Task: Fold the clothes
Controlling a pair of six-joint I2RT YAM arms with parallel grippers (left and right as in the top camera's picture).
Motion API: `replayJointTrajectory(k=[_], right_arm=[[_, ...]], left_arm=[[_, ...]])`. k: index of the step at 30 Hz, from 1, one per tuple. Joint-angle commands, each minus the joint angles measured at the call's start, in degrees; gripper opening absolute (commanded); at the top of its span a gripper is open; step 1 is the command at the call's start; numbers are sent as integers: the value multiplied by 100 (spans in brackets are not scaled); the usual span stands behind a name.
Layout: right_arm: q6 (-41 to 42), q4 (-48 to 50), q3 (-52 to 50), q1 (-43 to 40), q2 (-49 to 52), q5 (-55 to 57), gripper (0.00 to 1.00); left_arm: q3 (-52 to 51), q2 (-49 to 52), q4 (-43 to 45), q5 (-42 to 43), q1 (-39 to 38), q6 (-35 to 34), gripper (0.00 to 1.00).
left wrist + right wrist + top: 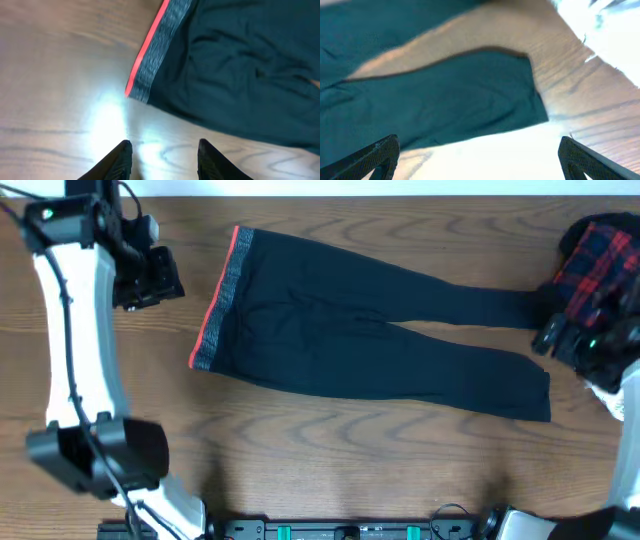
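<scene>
Now, your trousers point(370, 330) lie flat on the table point(300, 460), long axis 9 to 3 o'clock, waistband point(222, 295) at 9, left gripper point(162, 145) parted, empty, beyond it, right gripper point(479, 142) spread wide over cuffs point(535, 395) at 3.

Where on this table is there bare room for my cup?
Widest bare wood: the table strip between the trousers and the near edge. A smaller patch lies between the waistband and the left arm. Another runs past the far leg to the far edge. Crowded at the leg ends, by the plaid garment and right arm.
</scene>
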Motion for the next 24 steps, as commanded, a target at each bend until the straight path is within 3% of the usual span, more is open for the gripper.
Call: replayJointTrajectory(k=[1, 7, 15, 24], right_arm=[[184, 205, -675, 2, -223, -7, 99], [481, 549, -1316, -7, -297, 2, 99], [577, 997, -1543, -229, -295, 24, 99], [621, 1193, -1735, -243, -295, 131, 99]], left_arm=[[-713, -232, 142, -376, 4, -221, 43], [-2350, -907, 898, -658, 4, -251, 45], [-4013, -789, 2763, -686, 4, -9, 67], [-4428, -210, 3534, -494, 11, 59, 68]])
